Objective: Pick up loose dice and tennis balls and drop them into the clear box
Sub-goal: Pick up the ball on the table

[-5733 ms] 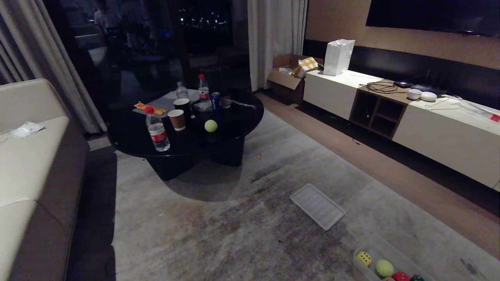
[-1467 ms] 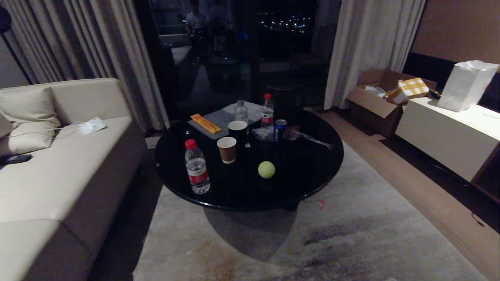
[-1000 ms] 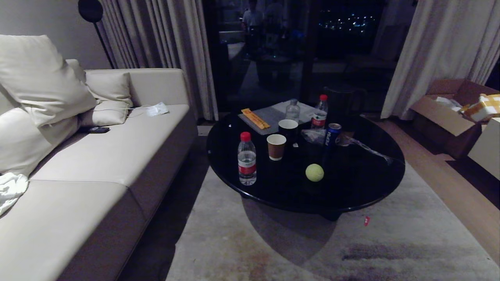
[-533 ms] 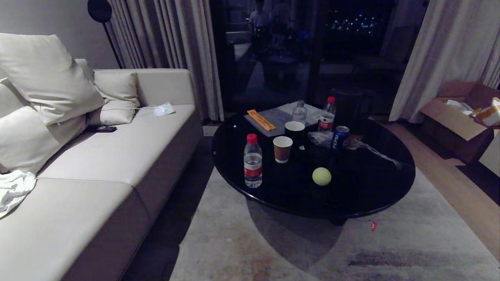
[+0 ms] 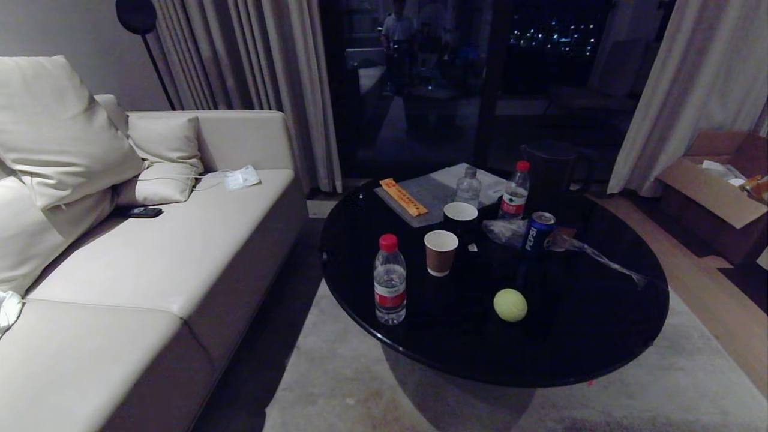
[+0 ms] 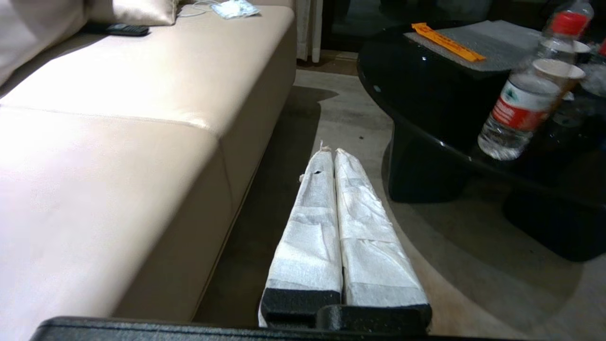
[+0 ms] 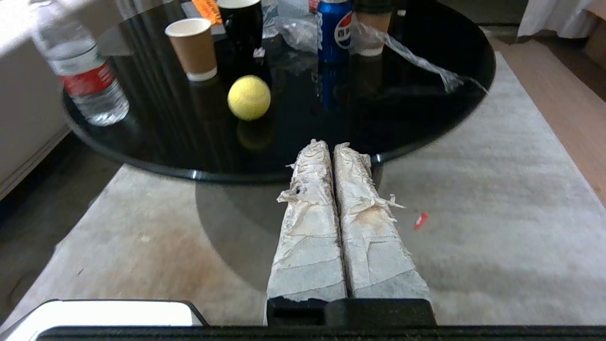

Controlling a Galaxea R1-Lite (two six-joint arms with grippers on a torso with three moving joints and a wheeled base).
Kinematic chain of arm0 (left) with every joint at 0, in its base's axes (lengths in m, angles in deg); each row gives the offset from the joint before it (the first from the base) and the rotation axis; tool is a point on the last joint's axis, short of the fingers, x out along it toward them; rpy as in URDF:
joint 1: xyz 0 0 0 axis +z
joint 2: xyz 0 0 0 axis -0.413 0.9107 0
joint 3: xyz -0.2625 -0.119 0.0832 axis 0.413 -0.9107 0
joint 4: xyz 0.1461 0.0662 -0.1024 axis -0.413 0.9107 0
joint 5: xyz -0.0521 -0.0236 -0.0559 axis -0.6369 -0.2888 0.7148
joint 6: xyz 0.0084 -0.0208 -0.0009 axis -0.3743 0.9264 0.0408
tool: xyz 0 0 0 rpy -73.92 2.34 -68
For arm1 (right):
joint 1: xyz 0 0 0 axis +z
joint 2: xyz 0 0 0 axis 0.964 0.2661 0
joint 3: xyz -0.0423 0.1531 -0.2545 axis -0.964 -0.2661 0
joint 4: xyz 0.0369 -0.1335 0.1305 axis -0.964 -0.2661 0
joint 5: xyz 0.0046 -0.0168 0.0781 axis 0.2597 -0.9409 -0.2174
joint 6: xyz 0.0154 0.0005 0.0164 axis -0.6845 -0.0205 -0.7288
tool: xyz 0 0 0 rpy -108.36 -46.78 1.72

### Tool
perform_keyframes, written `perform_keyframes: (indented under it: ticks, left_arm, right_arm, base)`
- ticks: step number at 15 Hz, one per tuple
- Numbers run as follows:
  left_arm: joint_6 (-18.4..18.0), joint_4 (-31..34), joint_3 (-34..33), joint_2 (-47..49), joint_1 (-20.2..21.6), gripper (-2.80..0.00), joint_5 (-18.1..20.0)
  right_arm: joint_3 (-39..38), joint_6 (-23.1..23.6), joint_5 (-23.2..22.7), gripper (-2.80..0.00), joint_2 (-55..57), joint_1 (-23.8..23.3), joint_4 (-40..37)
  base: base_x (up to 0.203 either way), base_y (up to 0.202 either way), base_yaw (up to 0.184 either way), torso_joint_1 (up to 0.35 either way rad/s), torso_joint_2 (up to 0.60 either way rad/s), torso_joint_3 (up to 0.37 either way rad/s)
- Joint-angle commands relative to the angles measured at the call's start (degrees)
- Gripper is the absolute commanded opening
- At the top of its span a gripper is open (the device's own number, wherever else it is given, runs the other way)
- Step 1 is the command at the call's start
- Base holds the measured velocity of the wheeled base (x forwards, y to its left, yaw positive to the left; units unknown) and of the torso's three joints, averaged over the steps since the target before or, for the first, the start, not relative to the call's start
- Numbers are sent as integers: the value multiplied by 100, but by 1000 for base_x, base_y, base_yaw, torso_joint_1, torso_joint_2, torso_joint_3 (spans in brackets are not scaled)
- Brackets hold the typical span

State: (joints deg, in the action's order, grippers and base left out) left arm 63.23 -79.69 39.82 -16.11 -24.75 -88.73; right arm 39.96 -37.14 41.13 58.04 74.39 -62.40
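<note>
One tennis ball [image 5: 510,305] on black table [image 5: 600,348], right gripper [image 7: 330,147] closed, empty

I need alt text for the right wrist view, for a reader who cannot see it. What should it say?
The right gripper, its tape-wrapped fingers shut and empty, points at a round black table above a grey rug. A tennis ball lies near the table's edge, with a paper cup, a water bottle and a Pepsi can behind it.

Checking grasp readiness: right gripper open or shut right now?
Shut. In the right wrist view the right gripper has its two wrapped fingers pressed together, empty, short of the tennis ball on the table.
</note>
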Motion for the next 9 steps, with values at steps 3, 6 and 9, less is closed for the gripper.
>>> perform_keyframes:
  ticks: [3, 6, 9]
  left_arm:
    - [2, -1, -9, 9, 0, -280, -4]
    - [-32, 7, -9, 9, 0, -280, 13]
    - [-6, 7, -9, 9, 0, -280, -4]
  right_arm:
    - [0, 0, -4, -280, 9, 1, -5]
    - [0, 0, -4, -280, 9, 1, -5]
    - [0, 9, -4, -280, 9, 1, -5]
  base:
    - [184, 0, -1, 5, 3, 2]
    - [182, 0, -3, 3, 1, 1]
    - [155, 0, 0, 4, 3, 1]
